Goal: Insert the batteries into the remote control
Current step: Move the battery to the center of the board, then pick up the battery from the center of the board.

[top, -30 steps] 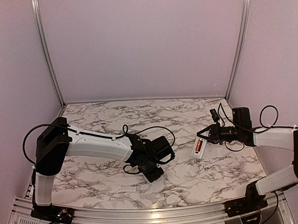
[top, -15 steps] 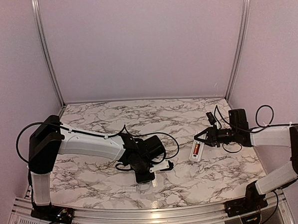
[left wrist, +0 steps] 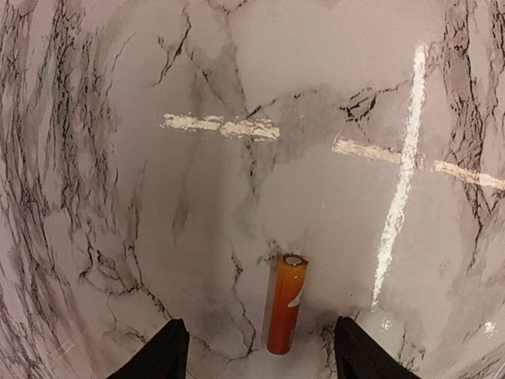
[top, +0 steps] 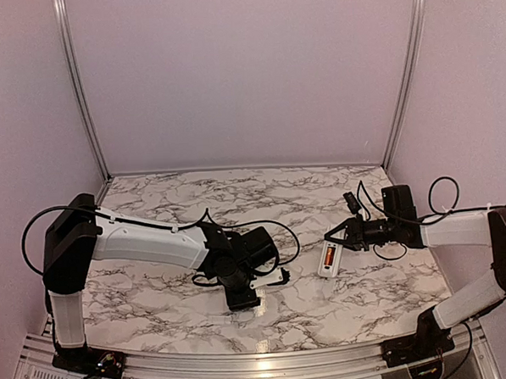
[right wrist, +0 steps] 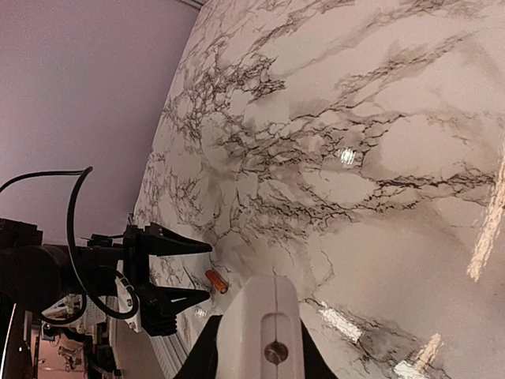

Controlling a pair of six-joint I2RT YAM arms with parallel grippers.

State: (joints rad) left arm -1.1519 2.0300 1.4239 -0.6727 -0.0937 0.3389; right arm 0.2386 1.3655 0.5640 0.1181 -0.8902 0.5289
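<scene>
Since both pairs of jaws are mine, I start with the biggest thing: the marble table (top: 152, 203), which my left arm crosses to about 6 o'clock of the top and my right arm enters from 3 o'clock.

My right gripper (top: 334, 240) is clamped on the remote control (right wrist: 262, 316), pinching one end across its width. The rest of the bar hangs toward 7 o'clock in the overhead view, with its back facing up. I cannot tell whether its low end touches the marble. One seated battery (top: 329, 257) shows orange in the recess, and I judge that the other slot is not yet filled.

My left gripper (left wrist: 259, 321) hangs low over the table with its jaws apart and gripping nothing. One fingertip is at 9 o'clock and the other at 3 o'clock of the loose battery (left wrist: 285, 304). That cell lies flat on the marble between them, its silvery cap at 12 o'clock and its body leaning slightly toward 1.

I expect the battery to be light, stiff and slick, and being round it will roll at a nudge. I would close squarely across the middle of the barrel, leaving both ends free to meet the contacts. The remote should be light, rigid plastic with smooth sides. Gripped by one end only, it may pivot when a cell is pressed in.
</scene>
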